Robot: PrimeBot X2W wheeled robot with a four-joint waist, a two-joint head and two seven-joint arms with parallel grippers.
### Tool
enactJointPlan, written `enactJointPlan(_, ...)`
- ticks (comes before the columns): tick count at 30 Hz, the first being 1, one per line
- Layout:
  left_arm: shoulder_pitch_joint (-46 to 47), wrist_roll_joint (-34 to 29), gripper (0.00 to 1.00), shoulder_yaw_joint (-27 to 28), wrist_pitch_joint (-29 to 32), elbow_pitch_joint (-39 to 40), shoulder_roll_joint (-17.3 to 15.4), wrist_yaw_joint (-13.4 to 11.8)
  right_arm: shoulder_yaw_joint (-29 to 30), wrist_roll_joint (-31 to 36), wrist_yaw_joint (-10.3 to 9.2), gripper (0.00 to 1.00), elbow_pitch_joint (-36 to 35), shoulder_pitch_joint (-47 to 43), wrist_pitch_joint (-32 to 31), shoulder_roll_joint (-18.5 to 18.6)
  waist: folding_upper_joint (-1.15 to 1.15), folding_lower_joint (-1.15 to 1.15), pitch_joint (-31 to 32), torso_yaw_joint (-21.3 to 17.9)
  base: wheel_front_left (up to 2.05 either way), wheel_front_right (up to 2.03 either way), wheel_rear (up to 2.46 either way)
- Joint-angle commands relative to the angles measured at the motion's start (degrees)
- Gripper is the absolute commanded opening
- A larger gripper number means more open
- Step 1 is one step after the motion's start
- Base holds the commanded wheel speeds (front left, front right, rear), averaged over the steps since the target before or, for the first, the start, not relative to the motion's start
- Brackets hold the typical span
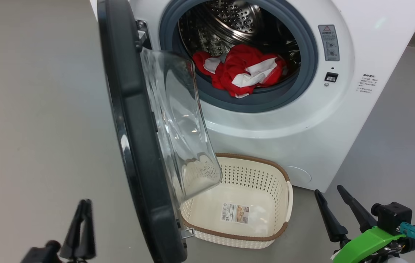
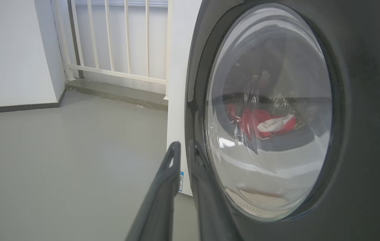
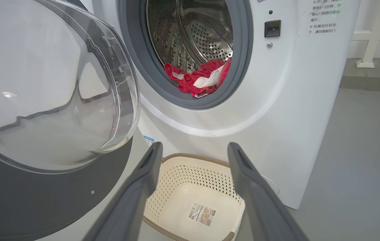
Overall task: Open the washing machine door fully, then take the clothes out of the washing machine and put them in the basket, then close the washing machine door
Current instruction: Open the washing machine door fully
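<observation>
The left claw [image 2: 183,147] — narrowed, empty — sits beside the washing machine door [image 2: 370,100]; the right claw [image 3: 195,147] gapes wide near the basket [image 3: 190,182].

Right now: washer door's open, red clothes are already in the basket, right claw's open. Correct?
Not quite. The red clothes lie in the steel drum, not in the basket, which holds just its sticker; the head view shows it. The rest holds: the washing machine door is open and the right claw is open.
</observation>
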State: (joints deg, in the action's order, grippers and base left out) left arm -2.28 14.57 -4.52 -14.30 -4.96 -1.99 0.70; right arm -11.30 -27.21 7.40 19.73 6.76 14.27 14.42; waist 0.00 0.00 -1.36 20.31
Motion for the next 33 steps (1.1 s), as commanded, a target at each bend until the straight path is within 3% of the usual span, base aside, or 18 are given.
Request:
enactJointPlan(1,1.87,0.59,0.00,2.49,-0.70,2.14,-0.88,-0.36,-0.65,0.83,0.09,1.00,-1.39,-0.50,0.73,0.31,0.00,0.00,0.12,0.15,0.00,0.00,0.00)
enactJointPlan(7,4.95,0.35,0.00,6.92,-0.70,9.73,-0.88,-0.26,0.07,1.61,0.09,1.00,-1.74,-0.94,0.73,0.22,0.00,0.00,0.66,0.78,0.00,0.00,0.00)
enactJointPlan(11,6.49,0.47,0.00,6.43,-0.70,19.38,-0.88,-0.33,0.43,2.25,0.09,1.00,-1.88,-1.23,0.73,0.18,0.00,0.00,0.95,1.08,0.00,0.00,0.00)
enactJointPlan(17,6.28,0.19,0.00,-0.74,-0.70,31.14,-0.88,-0.42,0.65,3.14,0.09,1.00,-1.78,-1.43,0.73,0.16,0.00,0.00,1.11,1.38,0.00,0.00,0.00)
enactJointPlan(19,5.63,0.65,0.00,-4.32,-0.70,33.16,-0.88,0.58,0.60,3.32,0.09,1.00,-1.80,-1.42,0.73,0.13,0.00,0.00,1.10,1.39,0.00,0.00,0.00)
enactJointPlan(24,3.56,0.22,0.00,-12.50,0.47,33.85,-1.40,3.47,0.21,3.89,0.09,1.00,-1.76,-1.32,0.73,0.16,0.00,0.00,1.09,1.36,0.00,0.00,0.00)
enactJointPlan(33,0.12,3.79,0.00,-21.34,6.69,30.00,-1.67,5.12,-0.20,5.13,0.09,1.00,-2.21,-0.82,0.73,0.05,0.00,0.00,1.15,0.99,0.00,0.00,0.00)
